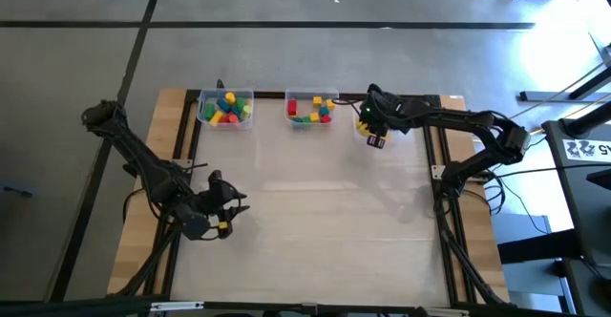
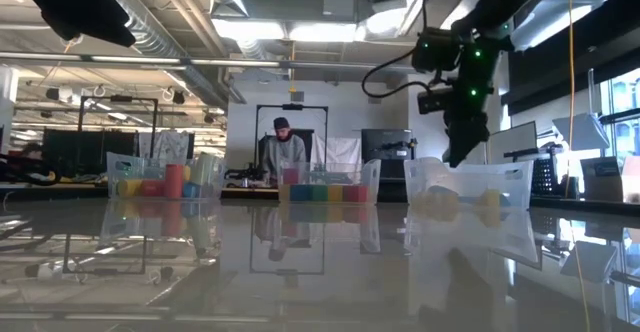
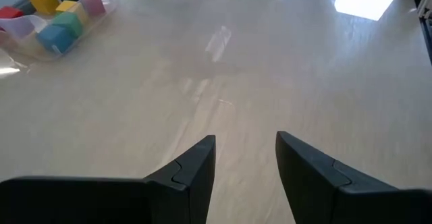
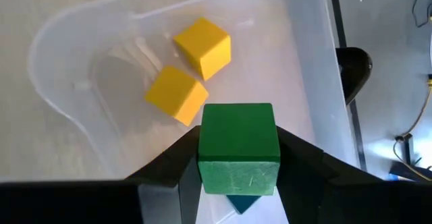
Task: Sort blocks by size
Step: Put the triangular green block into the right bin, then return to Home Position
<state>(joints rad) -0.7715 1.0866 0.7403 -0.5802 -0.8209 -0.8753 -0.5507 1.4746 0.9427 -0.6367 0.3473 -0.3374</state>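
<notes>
My right gripper (image 4: 237, 150) is shut on a green cube (image 4: 237, 140) over the clear bin (image 4: 307, 55) at the far right (image 1: 372, 126). Two yellow cubes (image 4: 202, 46) (image 4: 177, 94) lie on that bin's floor, below the green cube and just beyond it. In the low view this gripper (image 2: 462, 150) reaches down to the bin's rim. My left gripper (image 3: 246, 156) stands open over bare table near the front left (image 1: 227, 218), with nothing between its fingers. More blocks fill the left bin (image 1: 226, 109) and the middle bin (image 1: 311, 109). My right gripper pinches the green cube by two opposite sides (image 4: 206, 146) between its two fingers. The fingers slant down from above. The cube sits square in the hold, lifted clear of the bin's floor and of the yellow cubes.
Three clear bins stand in a row along the far edge (image 2: 165, 177) (image 2: 325, 184) (image 2: 470, 187). The left bin with its blocks also shows in the left wrist view (image 3: 57, 18). The wide table middle (image 1: 315, 212) is bare. A person (image 2: 283, 152) sits beyond the table.
</notes>
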